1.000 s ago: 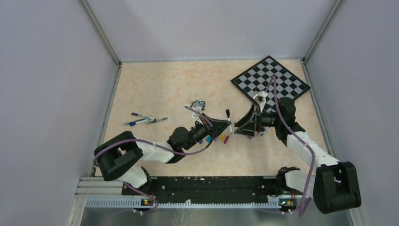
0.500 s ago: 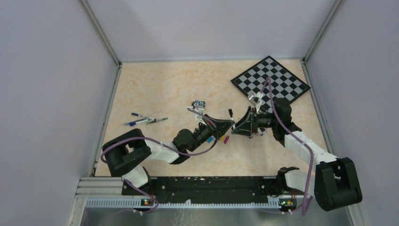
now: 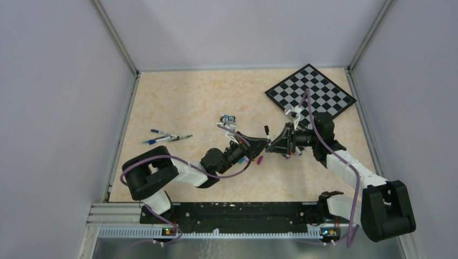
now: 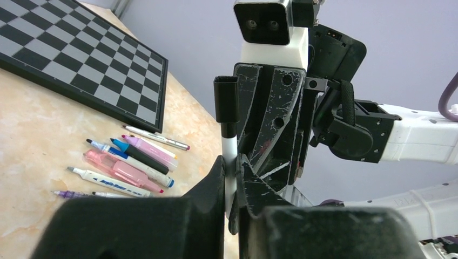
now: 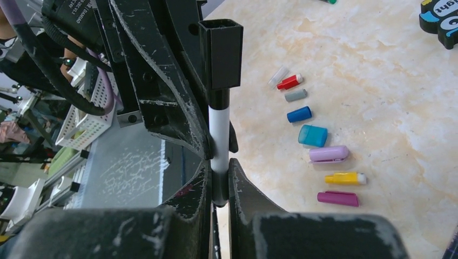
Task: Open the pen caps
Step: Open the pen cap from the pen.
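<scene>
The left gripper [image 4: 231, 178] is pinched almost fully shut on a thin white pen [image 4: 229, 148]. The right gripper [image 5: 220, 186] is pinched just as tight on the same pen, and the two pincers meet tip to tip. Both hold the white part. The pen's black square cap [image 4: 226, 105] is on the pen and pokes out past the fingers. All this is up above the middle of the beige marbled table [image 3: 189, 102].

The left wrist view shows a row of pens [image 4: 124, 164] lying side by side on the table. They are pink, black, blue-tipped and white, and they lie just beside the edge of the black and grey chessboard [image 4: 81, 59].

The right wrist view shows a row of loose pen caps [image 5: 312, 135] on the table: clear, red, grey, blue, teal, lilac, yellow and magenta (from above they are only tiny specks).

The top view shows three more pens [image 3: 167, 137] lying close together on the left side.

One white marker in the row has blue print on it, too small to read. A black and blue toy piece [image 5: 440, 19] in the corner of the right wrist view shows the letters "ight". Small white print on the left arm's black motor [image 5: 75, 21] looks like "DAMIAO".
</scene>
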`<state>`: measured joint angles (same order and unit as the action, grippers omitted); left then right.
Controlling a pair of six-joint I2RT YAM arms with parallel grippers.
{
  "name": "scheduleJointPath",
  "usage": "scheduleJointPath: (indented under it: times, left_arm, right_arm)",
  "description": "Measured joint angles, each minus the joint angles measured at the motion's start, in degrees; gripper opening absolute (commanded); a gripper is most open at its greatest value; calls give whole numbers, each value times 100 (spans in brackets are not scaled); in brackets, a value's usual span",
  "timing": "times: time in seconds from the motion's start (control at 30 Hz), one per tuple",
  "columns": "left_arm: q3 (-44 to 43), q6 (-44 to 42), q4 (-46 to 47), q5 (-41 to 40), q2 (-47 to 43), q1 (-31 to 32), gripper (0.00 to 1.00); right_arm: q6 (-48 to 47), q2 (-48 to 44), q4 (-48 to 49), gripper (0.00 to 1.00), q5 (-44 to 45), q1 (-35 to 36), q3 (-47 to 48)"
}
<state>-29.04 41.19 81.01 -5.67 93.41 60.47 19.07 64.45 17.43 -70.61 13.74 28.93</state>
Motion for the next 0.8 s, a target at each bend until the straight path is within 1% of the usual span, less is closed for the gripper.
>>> scheduleJointPath:
  times: [0.03, 0.07, 0.23, 0.27, 0.4, 0.47, 0.57, 0.67, 0.8]
  left_arm:
    - [0, -7, -2, 0, 0, 0, 25]
    - [0, -28, -7, 0, 0, 0, 35]
    - [35, -195, 59, -11, -44, 13, 89]
    - [83, -234, 76, -24, -94, 11, 97]
    - [402, -479, 107, 4, -522, -61, 99]
    - [442, -476, 96, 286, -726, -212, 99]
    - [426, -199, -7, 909, -929, -686, 98]
    - [341, 61, -262, 1287, -964, -1049, 90]
    - [122, 232, -857, 1604, -964, -1104, 80]
  right_arm:
    - [-52, 0, -33, 0, -2, 0, 4]
    - [-101, 0, -72, 0, 0, 0, 11]
    - [-498, 9, -551, 0, -2, 2, 164]
    - [-577, 7, -627, 0, -13, 2, 188]
    - [-1019, 15, -1043, 0, -155, 2, 271]
    - [-1202, 28, -1220, 0, -227, 2, 304]
    - [-1421, 72, -1432, 0, -323, 4, 345]
    - [-1602, 114, -1611, 0, -361, 4, 378]
    - [-1720, 144, -1722, 0, -393, 4, 385]
